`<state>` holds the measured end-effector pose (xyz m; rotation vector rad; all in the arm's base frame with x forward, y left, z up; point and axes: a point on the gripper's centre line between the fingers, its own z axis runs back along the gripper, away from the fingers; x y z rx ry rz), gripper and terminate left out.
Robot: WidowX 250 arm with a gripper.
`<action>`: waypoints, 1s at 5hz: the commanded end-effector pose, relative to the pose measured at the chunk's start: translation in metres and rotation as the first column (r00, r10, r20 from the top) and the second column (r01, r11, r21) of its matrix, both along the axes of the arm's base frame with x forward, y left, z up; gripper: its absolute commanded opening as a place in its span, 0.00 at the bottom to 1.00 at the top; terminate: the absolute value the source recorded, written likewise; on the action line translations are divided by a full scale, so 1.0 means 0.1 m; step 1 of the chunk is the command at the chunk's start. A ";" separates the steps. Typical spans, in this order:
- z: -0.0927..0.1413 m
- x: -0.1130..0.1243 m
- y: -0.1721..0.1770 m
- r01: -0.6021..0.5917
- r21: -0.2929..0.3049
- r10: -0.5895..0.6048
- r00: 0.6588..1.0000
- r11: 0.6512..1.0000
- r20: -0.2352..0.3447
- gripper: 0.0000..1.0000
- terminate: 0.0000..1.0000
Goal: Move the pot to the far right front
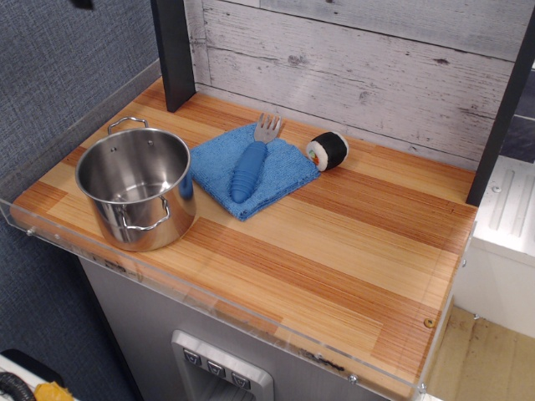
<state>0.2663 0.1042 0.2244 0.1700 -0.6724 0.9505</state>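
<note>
The pot (136,188) is a shiny steel cylinder with two wire loop handles and no lid. It stands upright and empty at the front left of the wooden tabletop (334,251). The gripper does not show in this view; only a small dark scrap of the arm (82,3) sits at the top left edge, far above and behind the pot.
A blue cloth (251,171) lies right of the pot with a blue-handled fork (251,159) on it. A sushi roll (327,150) sits behind it to the right. A black post (174,50) stands at the back left. A clear rim (209,292) edges the table front.
</note>
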 end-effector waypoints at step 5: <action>-1.02 -0.01 0.05 0.102 -0.002 -0.100 0.970 0.995 -0.223 1.00 0.00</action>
